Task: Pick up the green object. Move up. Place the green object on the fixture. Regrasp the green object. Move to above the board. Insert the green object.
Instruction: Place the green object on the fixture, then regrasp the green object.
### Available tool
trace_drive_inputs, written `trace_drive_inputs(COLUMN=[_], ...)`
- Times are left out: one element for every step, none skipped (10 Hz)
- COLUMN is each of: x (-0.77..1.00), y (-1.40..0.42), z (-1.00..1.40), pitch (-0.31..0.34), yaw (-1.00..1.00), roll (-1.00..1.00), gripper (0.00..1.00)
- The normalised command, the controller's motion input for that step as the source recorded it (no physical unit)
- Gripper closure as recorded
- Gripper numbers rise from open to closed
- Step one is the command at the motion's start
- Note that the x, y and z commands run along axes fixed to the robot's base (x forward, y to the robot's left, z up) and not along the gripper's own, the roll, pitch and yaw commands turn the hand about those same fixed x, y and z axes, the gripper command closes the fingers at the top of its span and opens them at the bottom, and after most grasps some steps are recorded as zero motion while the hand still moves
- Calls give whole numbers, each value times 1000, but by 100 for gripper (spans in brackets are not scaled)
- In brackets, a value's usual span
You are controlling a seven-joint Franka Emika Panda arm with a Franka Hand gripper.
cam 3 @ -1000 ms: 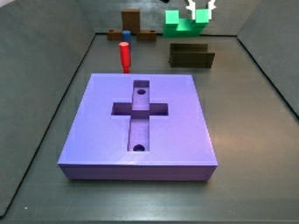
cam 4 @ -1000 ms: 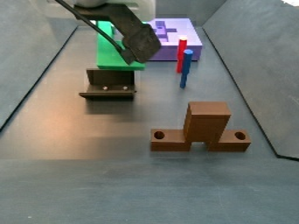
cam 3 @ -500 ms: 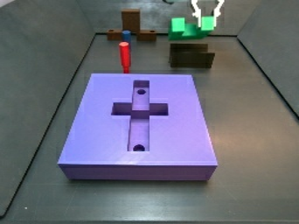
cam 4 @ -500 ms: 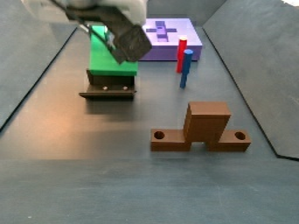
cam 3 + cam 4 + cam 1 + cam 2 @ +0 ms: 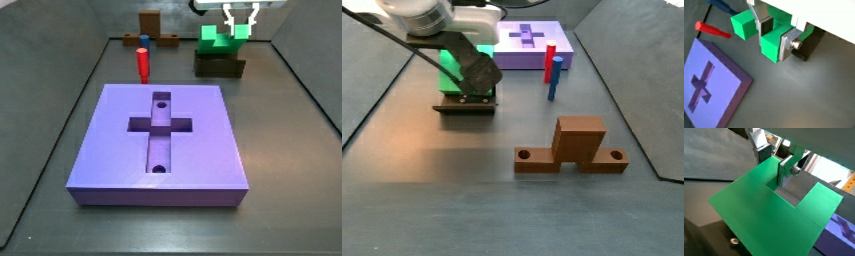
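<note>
My gripper (image 5: 238, 30) is shut on the green object (image 5: 218, 41), a bright green U-shaped piece, at the far right of the floor. Its silver fingers (image 5: 787, 44) clamp one arm of the U, which shows in both wrist views (image 5: 769, 46) (image 5: 764, 215). The green object hangs at the top of the dark fixture (image 5: 221, 66), touching it or just above it; I cannot tell which. In a side view the green object (image 5: 446, 62) stands over the fixture (image 5: 466, 103). The purple board (image 5: 160, 140) with its cross recess lies nearer, apart from the gripper.
A red peg (image 5: 143, 63) stands upright beyond the board's far edge. A brown wooden piece (image 5: 151, 27) stands at the back wall and also shows in a side view (image 5: 577, 145). Grey walls bound the floor on both sides.
My gripper has moved down with the green object, from above the fixture to its top. Nothing else has moved.
</note>
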Motion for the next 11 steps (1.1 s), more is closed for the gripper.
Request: trace_drive_inputs(x=[869,417,146,140,111,14,14,0,0,0,29], y=[0,0,-26,0,9,69,23,0,0,0,-46], z=[-206,-323,-357,-283,-283,-286,-289,0,0,0,0], pitch=[0,0,0,0,0,0,-3,0,0,0,0], yaw=[-174,-146,-9,0,134,140,63,0,0,0,0], roll=[551,243,0,-149,-217,-137,-194,-17,0,0,0], gripper=[100,100,100,100,100,100,100,100,100,0,0])
